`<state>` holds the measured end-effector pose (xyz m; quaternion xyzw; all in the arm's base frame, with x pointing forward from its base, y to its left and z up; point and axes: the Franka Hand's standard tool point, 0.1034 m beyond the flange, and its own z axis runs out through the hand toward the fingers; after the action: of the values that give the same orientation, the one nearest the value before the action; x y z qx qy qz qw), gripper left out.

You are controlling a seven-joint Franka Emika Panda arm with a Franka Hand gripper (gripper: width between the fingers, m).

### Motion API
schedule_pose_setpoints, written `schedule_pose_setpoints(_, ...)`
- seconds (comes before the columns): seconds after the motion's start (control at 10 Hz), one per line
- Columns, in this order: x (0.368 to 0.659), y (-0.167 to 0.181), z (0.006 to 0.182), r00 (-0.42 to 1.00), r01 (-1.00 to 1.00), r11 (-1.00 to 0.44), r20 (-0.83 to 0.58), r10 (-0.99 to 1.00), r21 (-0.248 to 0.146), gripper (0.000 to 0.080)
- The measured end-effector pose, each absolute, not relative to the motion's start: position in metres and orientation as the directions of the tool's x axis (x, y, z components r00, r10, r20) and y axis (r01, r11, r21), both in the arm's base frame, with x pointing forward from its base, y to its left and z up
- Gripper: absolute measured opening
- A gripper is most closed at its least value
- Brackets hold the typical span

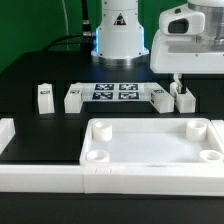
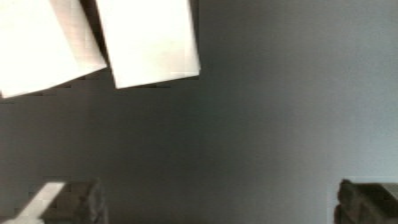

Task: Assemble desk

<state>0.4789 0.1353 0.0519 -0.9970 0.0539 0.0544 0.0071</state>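
Note:
The desk's tray-like white panel (image 1: 150,145) lies rim up near the front, with round sockets at its corners. Several white tagged legs lie behind it: two at the exterior view's left (image 1: 43,95) (image 1: 73,97) and two at its right (image 1: 160,95) (image 1: 183,98). My gripper (image 1: 178,84) hangs over bare table beside the right pair, open and holding nothing. In the wrist view my gripper (image 2: 217,205) shows dark fingertips (image 2: 68,200) far apart over bare black table, and two white legs (image 2: 151,40) (image 2: 39,45) lie beyond them, apart from the fingers.
The marker board (image 1: 115,93) lies between the two pairs of legs, in front of the arm's white base (image 1: 120,35). Long white border rails run along the exterior view's left (image 1: 20,148) and front (image 1: 110,182). The table is black.

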Motion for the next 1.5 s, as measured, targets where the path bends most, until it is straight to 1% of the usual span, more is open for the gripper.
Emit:
schedule_pose_setpoints(0.2,0.477,0.135,0.052,0.987,-0.1,-0.995,-0.127,-0.099,-0.005,0.0649)
schedule_pose_setpoints(0.3,0.476,0.136,0.051,0.991,-0.051,-0.999,-0.127,-0.051,0.0,0.0649)
schedule_pose_setpoints(0.4,0.471,0.13,0.051,0.98,0.019,-1.0,-0.197,0.02,-0.007,0.0649)
schedule_pose_setpoints(0.5,0.477,0.123,0.052,0.961,0.016,-0.999,-0.276,0.025,-0.033,0.0649)
schedule_pose_setpoints(0.6,0.483,0.12,0.051,0.95,0.0,-0.999,-0.313,0.014,-0.046,0.0649)
schedule_pose_setpoints(0.7,0.476,0.121,0.051,0.922,0.005,-0.999,-0.387,0.02,-0.039,0.0649)
schedule_pose_setpoints(0.9,0.478,0.12,0.049,0.877,0.007,-0.999,-0.479,0.024,-0.036,0.0649)
schedule_pose_setpoints(1.0,0.473,0.117,0.048,0.835,0.03,-0.999,-0.548,0.047,-0.039,0.0649)
schedule_pose_setpoints(1.1,0.472,0.115,0.045,0.793,0.033,-0.999,-0.608,0.047,-0.034,0.0649)
schedule_pose_setpoints(1.2,0.472,0.114,0.043,0.764,0.031,-0.999,-0.643,0.045,-0.033,0.0649)
schedule_pose_setpoints(1.3,0.466,0.113,0.044,0.707,0.034,-0.999,-0.706,0.046,-0.03,0.0649)
schedule_pose_setpoints(1.5,0.463,0.113,0.039,0.613,0.039,-0.999,-0.788,0.047,-0.029,0.0649)
